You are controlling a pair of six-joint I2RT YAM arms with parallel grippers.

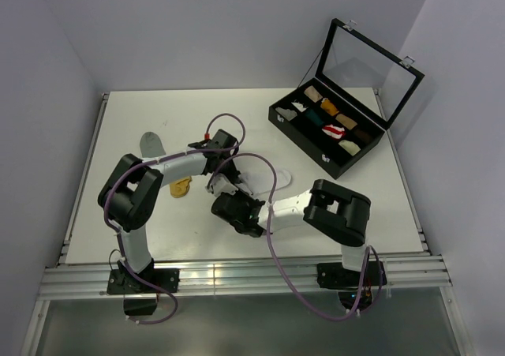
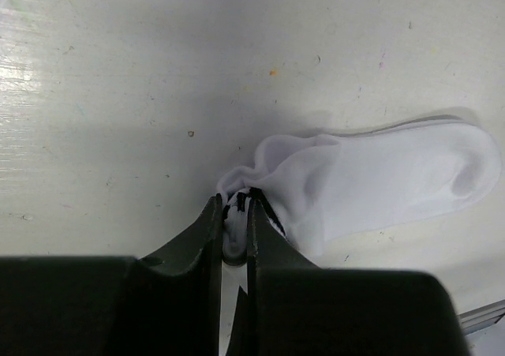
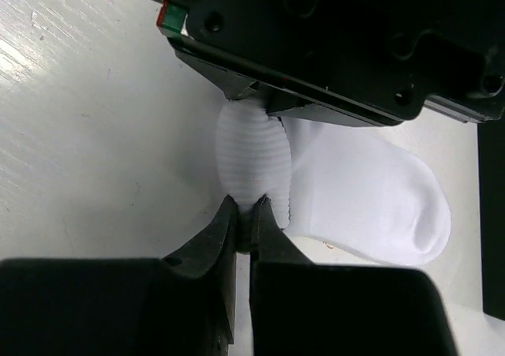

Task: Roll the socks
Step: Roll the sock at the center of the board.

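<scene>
Both left tool [image 2: 235, 207] and right tool [image 3: 245, 211] pinch the white sock [image 2: 379, 182].

Bright, even light from above. Soft grey shadows on the white table [image 1: 379, 206]. Shiny glare at the left of both wrist views. Close-up black fingers [image 2: 193, 253] big and blurry.

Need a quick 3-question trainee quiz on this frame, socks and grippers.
1. True or false: the left gripper and the right gripper both pinch the white sock.
2. The yellow sock is: A held by a gripper, B loose on the table, C draped over an arm.
3. Fill in: the lid of the black case stands ___.
Key: 1 true; 2 B; 3 open.
</scene>
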